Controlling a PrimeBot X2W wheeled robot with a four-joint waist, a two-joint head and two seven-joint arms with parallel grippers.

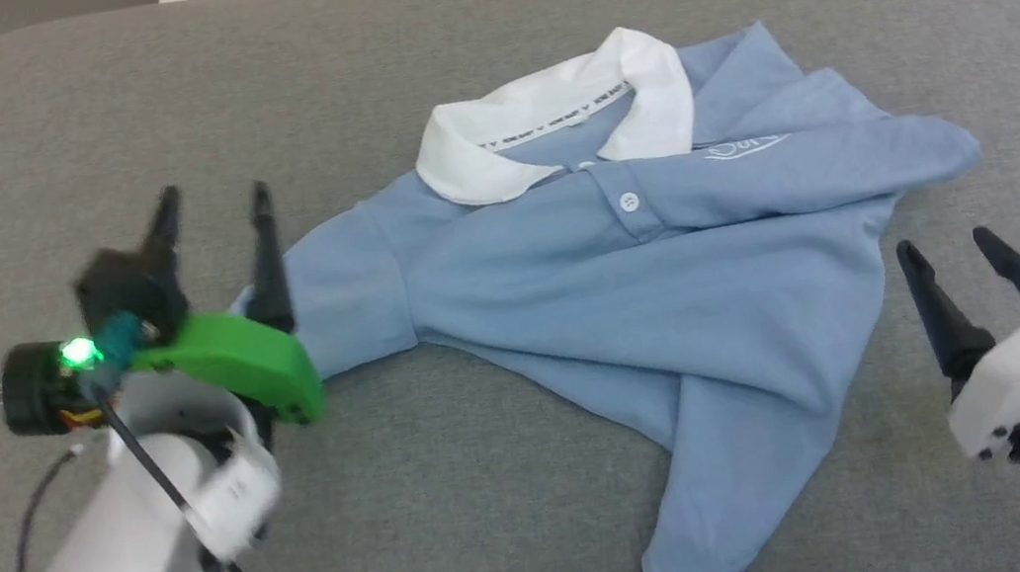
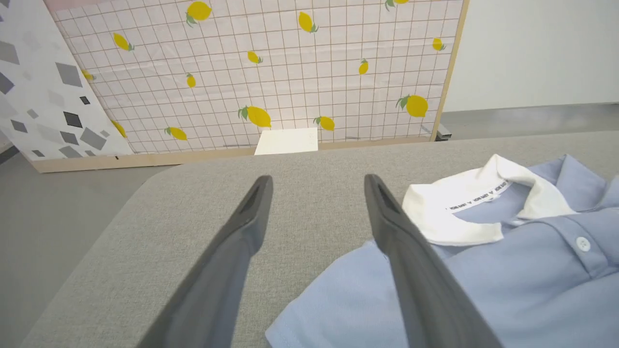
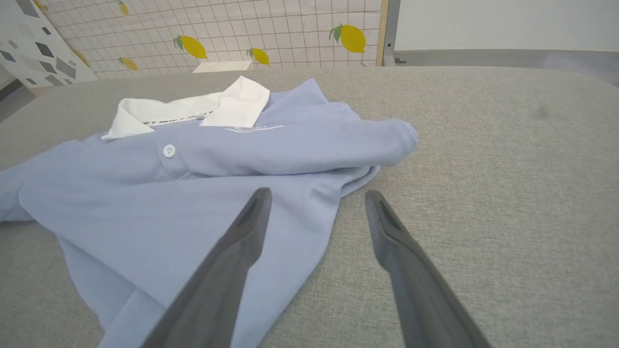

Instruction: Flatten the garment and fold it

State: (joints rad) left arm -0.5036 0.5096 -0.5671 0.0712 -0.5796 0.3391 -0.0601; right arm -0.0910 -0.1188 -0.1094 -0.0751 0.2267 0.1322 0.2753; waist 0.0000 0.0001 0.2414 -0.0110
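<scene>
Polo shirt (image 1: 591,294) lies front up and crumpled on the grey padded table (image 1: 434,27), between the two grippers. Left gripper (image 1: 215,203): fingers spread wide, nothing in them. Its inner finger sits over the edge of the sleeve (image 1: 341,290), its outer finger over bare table. Right gripper (image 1: 944,247): also wide and empty, just off the shirt's side edge, with the bunched fold (image 1: 910,150) ahead of its fingertips. The white collar (image 1: 545,111) lies beyond both sets of fingertips. The hem (image 1: 694,529) trails back toward the robot, twisted, nearer the right gripper.

Judgement: this is the flattening stage, no fold begun. The bunched fold is doubled over the chest and half hides the logo. The right gripper should pinch only the top layer, at the fold's outer tip, and draw it away from the left gripper. The left gripper should hold the sleeve so the whole shirt doesn't slide. Then straighten the hem. Risk: catching both layers would drag the shirt instead of opening it.
</scene>
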